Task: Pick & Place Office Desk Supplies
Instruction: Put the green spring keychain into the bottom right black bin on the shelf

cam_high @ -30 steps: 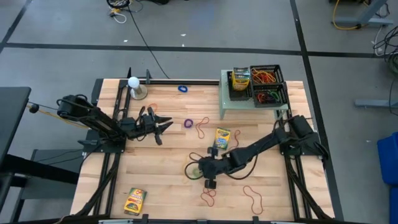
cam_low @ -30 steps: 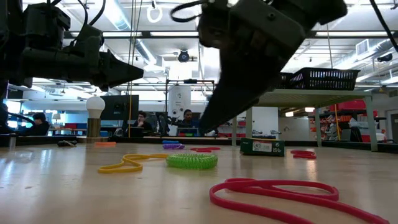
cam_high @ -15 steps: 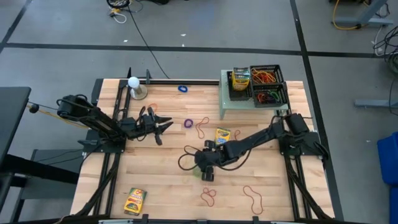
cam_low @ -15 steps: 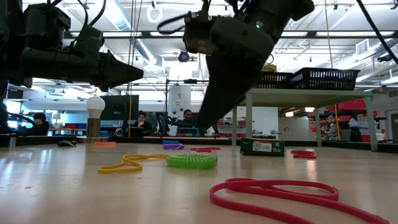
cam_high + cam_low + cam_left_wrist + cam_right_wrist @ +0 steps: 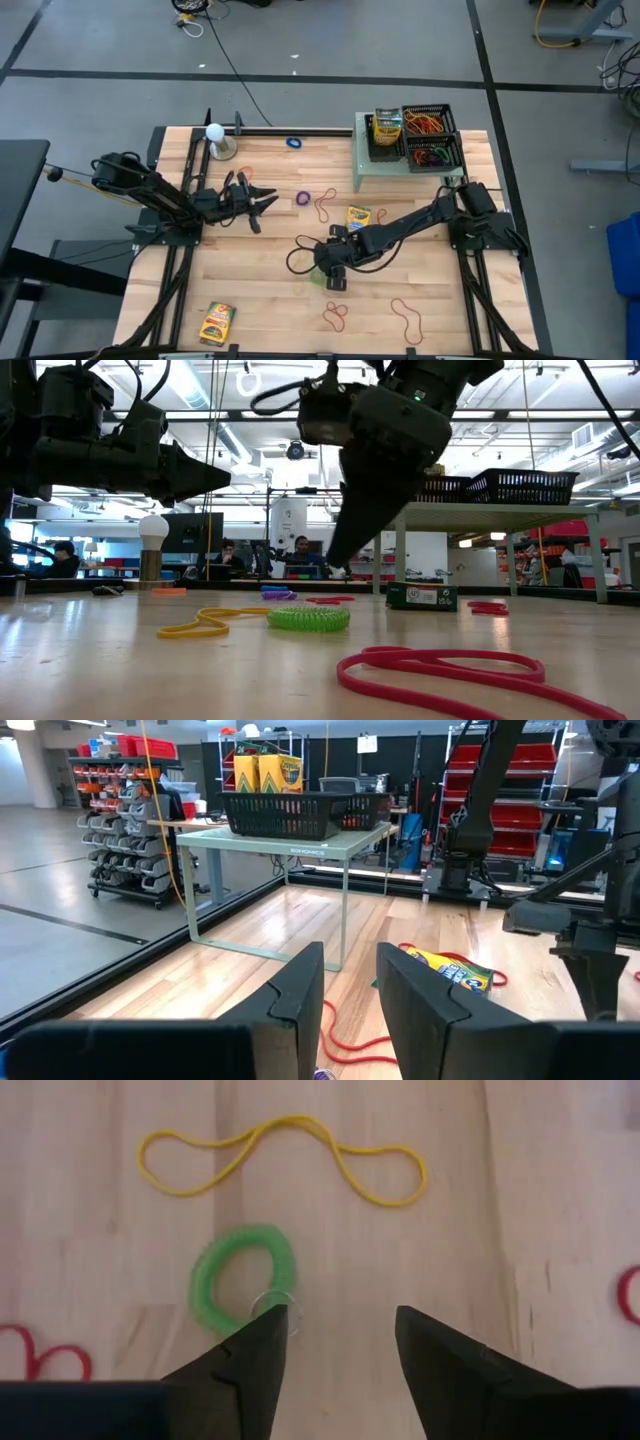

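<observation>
We see the right gripper hanging above the table's middle, jaws parted and holding nothing. The green coil loop lies flat just beyond its one fingertip, the yellow band farther at twelve o'clock. The left gripper waits at the table's nine o'clock, fingers slightly apart, holding nothing.

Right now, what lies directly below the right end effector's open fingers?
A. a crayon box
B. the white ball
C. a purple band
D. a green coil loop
D: the right wrist view shows the right end effector open above the table, with the green coil loop beside one fingertip.
</observation>
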